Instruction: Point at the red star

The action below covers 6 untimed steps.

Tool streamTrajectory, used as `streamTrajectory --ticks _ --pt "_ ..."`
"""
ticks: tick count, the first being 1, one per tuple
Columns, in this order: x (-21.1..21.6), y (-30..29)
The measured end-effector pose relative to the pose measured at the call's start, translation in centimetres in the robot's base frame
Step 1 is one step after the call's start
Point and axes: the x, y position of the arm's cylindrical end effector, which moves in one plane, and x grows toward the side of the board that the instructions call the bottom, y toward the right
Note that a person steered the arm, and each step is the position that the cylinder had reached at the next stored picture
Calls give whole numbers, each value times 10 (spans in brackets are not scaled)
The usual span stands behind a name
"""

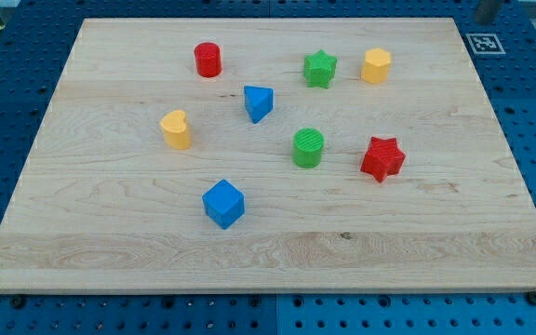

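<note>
My tip shows at the edge of the frame. The blurred grey shape at the upper right corner belongs to the arm. There is no gripper on this rig, so nothing can be said of it standing apart or together; the rod's end is in view, off the board and well clear of all the blocks.

The red star [382, 158] lies flat on the wooden counter [110, 251] at the right of the middle, with bare wood all around it. Its nearest neighbour is the green cylinder [308, 148], near it on the left but apart from it. That open margin matters: a pointing move could likely come in from the right or the bottom of the frame without nudging anything.

Farther out, the green star [320, 69] and the yellow hexagonal block [376, 66] sit near the upper right. The red cylinder [207, 60] stands at the upper left of centre, the blue triangular block [258, 102] below it to the right, and the yellow heart-like block [176, 129] left of middle. The blue cube [223, 204] rests lower down, left of centre.

The blocks lie loosely scattered, none touching, so judged from this the pointing is not yet begun.
</note>
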Motion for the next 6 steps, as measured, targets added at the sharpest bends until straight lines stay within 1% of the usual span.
streamTrajectory --ticks 3,4,6 --pt "-1 0" --pt "10 -2" --pt "175 -57"
